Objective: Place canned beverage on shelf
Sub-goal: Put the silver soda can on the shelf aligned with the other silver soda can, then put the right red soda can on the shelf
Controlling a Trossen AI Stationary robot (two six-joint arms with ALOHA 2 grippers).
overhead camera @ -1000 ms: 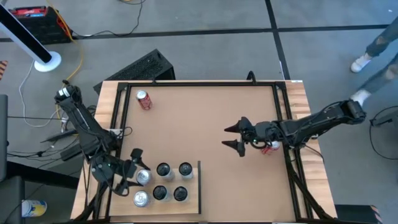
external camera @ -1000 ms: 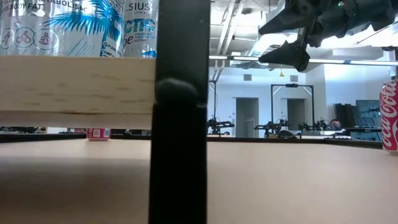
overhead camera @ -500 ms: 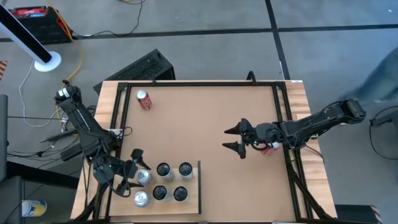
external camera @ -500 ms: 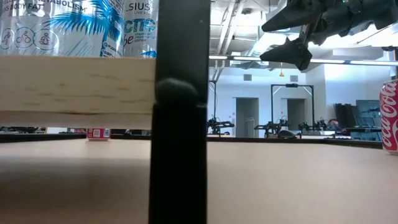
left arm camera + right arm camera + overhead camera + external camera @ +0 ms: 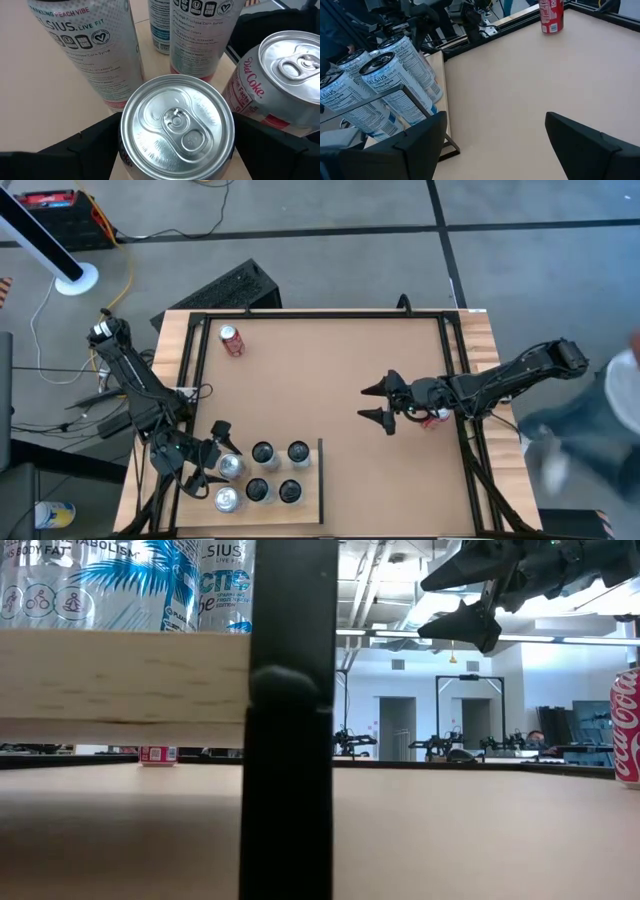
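left fingers apart, flanking a silver can standing on the shelf.

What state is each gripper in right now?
Left gripper: open around a silver can on the shelf.
Right gripper: open, empty.

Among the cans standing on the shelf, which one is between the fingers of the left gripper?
The silver-topped can at the shelf's left edge, in the row farther from the front. The left gripper stands open around it; the other five cans have nothing around them.
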